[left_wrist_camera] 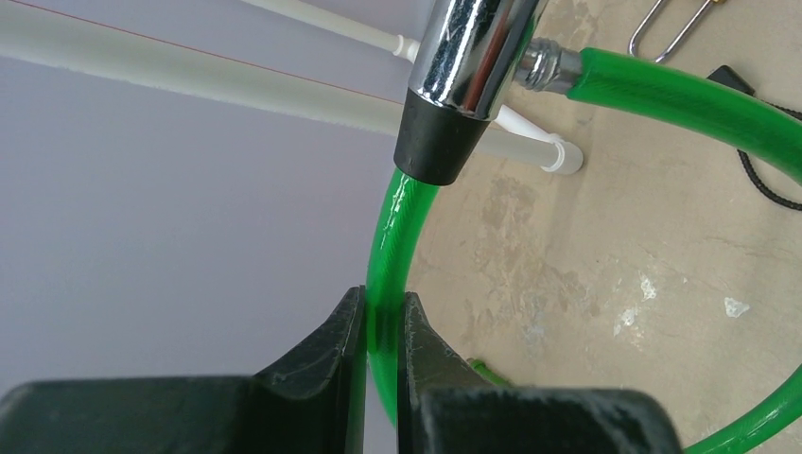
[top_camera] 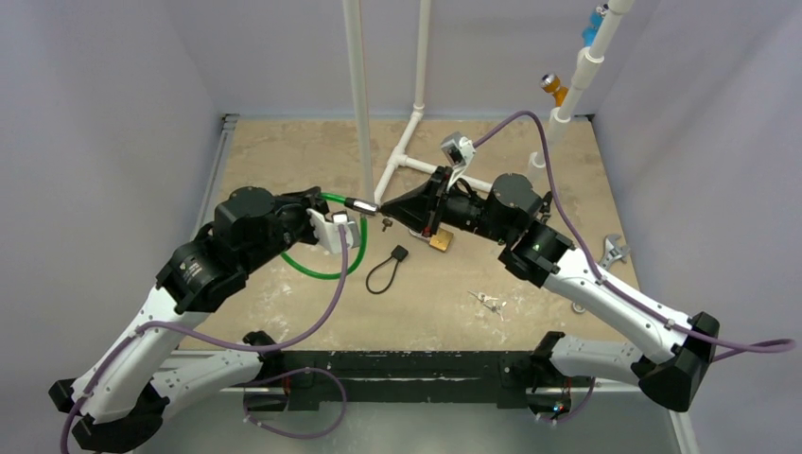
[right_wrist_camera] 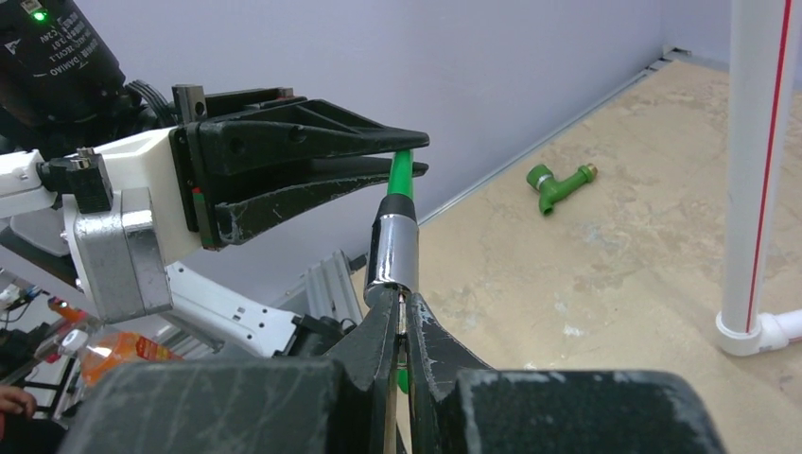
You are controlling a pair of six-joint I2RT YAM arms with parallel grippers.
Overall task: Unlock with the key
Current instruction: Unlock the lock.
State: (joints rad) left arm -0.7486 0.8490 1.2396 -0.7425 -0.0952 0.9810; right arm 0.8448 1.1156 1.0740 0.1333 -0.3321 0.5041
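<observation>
**Ana:** Lock (right_wrist_camera: 392,251), where is it?

**Ben:** Up off the counter (top_camera: 284,151), in the middle, between the two arms.

**Ana:** How are the arms?

**Ben:** Both bend at the elbow and reach in, tip to tip.

**Ana:** The left end effector (left_wrist_camera: 383,301)?

**Ben:** Its fingers are nearly closed. They squeeze the green cable (left_wrist_camera: 392,236) just under the shiny lock.

**Ana:** The right end effector (right_wrist_camera: 402,301)?

**Ben:** Pinched tight on the thin key (right_wrist_camera: 401,317), right at the lock's end.

Tan table (top_camera: 284,161) with wrench (top_camera: 613,252), black strap (top_camera: 399,253)
</observation>
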